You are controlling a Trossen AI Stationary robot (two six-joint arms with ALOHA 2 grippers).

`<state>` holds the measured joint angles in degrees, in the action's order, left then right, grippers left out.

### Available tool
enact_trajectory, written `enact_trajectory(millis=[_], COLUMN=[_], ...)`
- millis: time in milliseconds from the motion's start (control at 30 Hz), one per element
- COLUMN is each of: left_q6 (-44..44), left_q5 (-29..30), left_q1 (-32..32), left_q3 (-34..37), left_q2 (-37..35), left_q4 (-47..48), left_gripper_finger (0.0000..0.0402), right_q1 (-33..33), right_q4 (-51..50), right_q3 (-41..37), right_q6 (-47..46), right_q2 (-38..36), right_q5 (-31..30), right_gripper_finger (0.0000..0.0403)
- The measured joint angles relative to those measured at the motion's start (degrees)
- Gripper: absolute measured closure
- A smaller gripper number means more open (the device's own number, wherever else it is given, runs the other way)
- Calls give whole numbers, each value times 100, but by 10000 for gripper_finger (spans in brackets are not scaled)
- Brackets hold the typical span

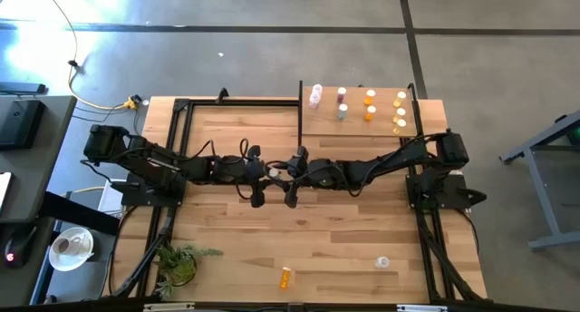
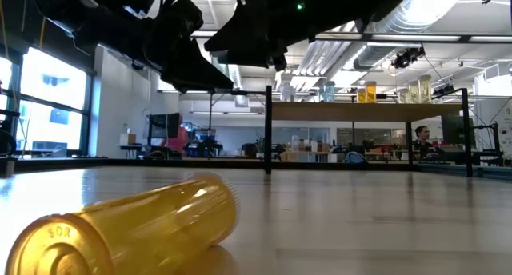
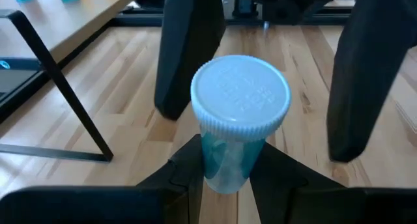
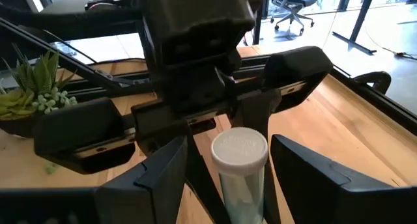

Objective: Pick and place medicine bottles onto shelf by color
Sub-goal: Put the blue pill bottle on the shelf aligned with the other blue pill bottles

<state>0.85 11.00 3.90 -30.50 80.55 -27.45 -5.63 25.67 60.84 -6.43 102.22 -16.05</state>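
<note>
Fingers (image 3: 184,177) of the left gripper (image 3: 225,185) are clenched on the lower body of a grey-teal medicine bottle (image 3: 225,162), which is held upright above the middle of the tabletop (image 1: 344,230), its white cap (image 3: 240,97) left clear of the grip. The low hold appears to be chosen so that the upper part is left free to be taken. The right gripper (image 4: 238,185) is seen facing it at the same spot, its fingers (image 4: 313,178) spread wide on either side of the bottle and not touching it; nothing is gripped by them. A handover is judged to be set up here, since the shelf (image 1: 358,129) lies at the far right of the table, on the right arm's side. Nearer the front edge, an orange bottle (image 1: 286,277) is left lying on its side and a clear bottle (image 1: 382,261) stands well apart from it; both are not yet sorted. A leafy plant (image 1: 177,262) is kept at the front left corner. Farther off, on the shelf, bottles are ranged in columns by colour: pink (image 1: 315,96), then a purple one with a teal one (image 1: 342,113) just beside it, then orange (image 1: 370,105), then yellow (image 1: 400,112). The held bottle would presumably be set beside the teal one.
</note>
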Motion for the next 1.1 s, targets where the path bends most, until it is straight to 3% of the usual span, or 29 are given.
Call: enact_trajectory(millis=[267,767,1100], left_q6=[-66,-107,-108], left_q5=[11,-1,13], left_q1=[3,20,20], left_q3=[0,0,0], left_q2=[0,0,0], left_q4=[-86,-111,-113], left_gripper_finger=[311,311,294], right_q1=[2,4,4], right_q4=[33,26,28], right_q3=[0,0,0], right_q6=[44,50,50], right_q2=[4,4,4], right_q5=[0,-26,-18], right_gripper_finger=[195,295,294])
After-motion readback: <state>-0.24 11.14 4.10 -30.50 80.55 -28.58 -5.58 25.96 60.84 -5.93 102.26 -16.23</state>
